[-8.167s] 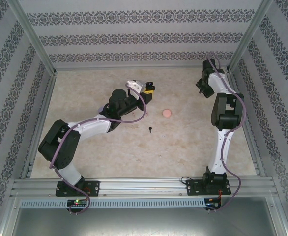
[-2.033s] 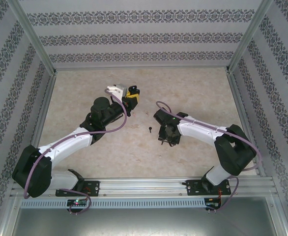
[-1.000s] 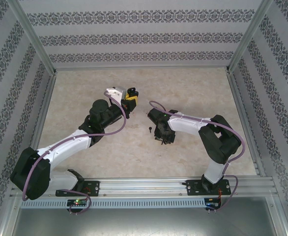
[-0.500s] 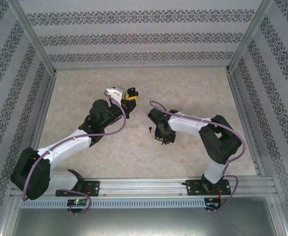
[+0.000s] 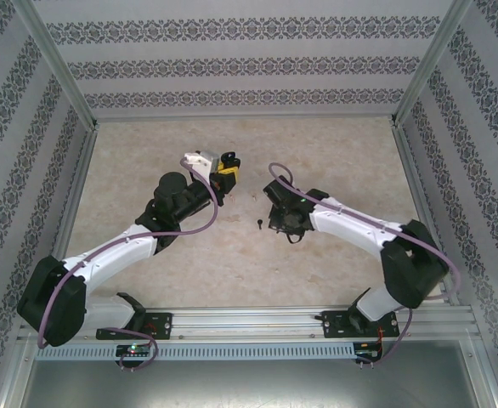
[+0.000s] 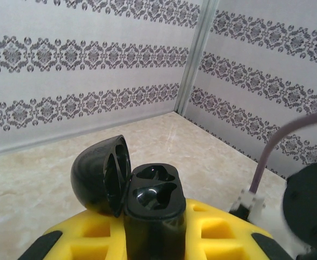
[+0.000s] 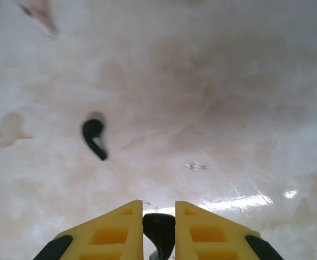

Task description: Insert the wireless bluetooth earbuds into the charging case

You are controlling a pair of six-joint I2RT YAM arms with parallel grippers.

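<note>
- The black charging case [image 6: 152,197] is held clamped between the left jaws, with its lid [image 6: 100,174] swung open to one side and two wells exposed.
- A black earbud [image 7: 158,230] is pinched between the right jaws, which are set narrow around it, close above the counter [image 7: 229,81].
- The other black earbud [image 7: 93,138] is seen lying on the counter, ahead of the right jaws and off to their left, well apart from them.
- A pale pink item [image 7: 39,15], too blurred to be named, is seen farther off on the counter.
</note>
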